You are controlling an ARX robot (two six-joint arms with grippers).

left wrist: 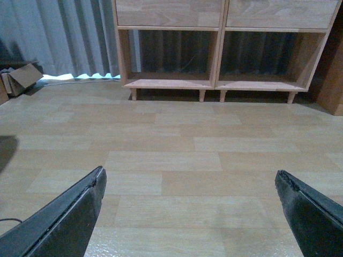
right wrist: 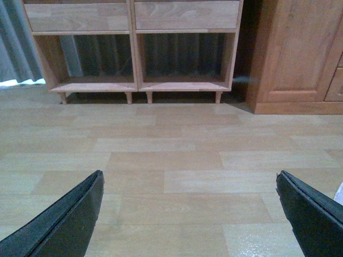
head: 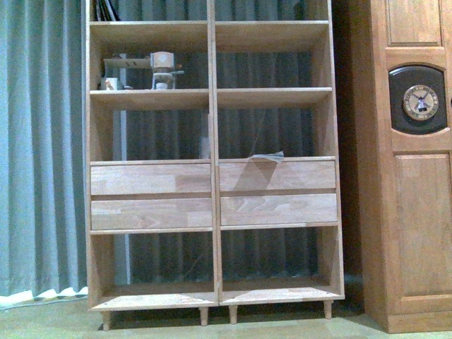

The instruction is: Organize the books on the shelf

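The light-wood shelf [head: 212, 162] stands straight ahead in the front view, with two columns of compartments and four drawer fronts. A thin teal-edged book [head: 265, 157] lies flat in the right middle compartment, and one corner droops over the upper drawer front. Dark book spines [head: 106, 8] lean in the top left compartment. The pale cartoon paperback is out of view. My left gripper [left wrist: 190, 174] is open and empty, low over the wood floor, facing the shelf's bottom compartments [left wrist: 220, 53]. My right gripper [right wrist: 189, 175] is open and empty, facing the shelf's bottom [right wrist: 136, 53].
Small ornaments [head: 161, 69] stand in the left upper compartment. A darker cabinet with a round clock [head: 420, 102] stands right of the shelf and also shows in the right wrist view [right wrist: 300, 53]. Grey curtains [head: 42, 141] hang behind. A cardboard box [left wrist: 21, 77] lies on the floor at the left.
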